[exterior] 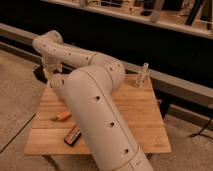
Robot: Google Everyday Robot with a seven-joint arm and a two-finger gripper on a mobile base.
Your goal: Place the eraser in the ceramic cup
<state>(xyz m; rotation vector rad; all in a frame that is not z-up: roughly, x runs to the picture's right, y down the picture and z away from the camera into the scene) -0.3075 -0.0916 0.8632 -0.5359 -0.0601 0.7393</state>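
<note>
A wooden table top fills the middle of the camera view. A dark flat rectangular object with an orange edge, possibly the eraser, lies near the table's front left. A small orange object lies just behind it. My arm rises from the bottom right, bends up to the far left and drops to the gripper, which hangs over the table's back left corner, well behind both objects. A small pale upright object stands at the back right edge. I cannot pick out a ceramic cup with certainty.
The table stands on a pale concrete floor. A low ledge and a dark wall run behind it. A dark cable lies on the floor at the right. My arm hides the table's middle.
</note>
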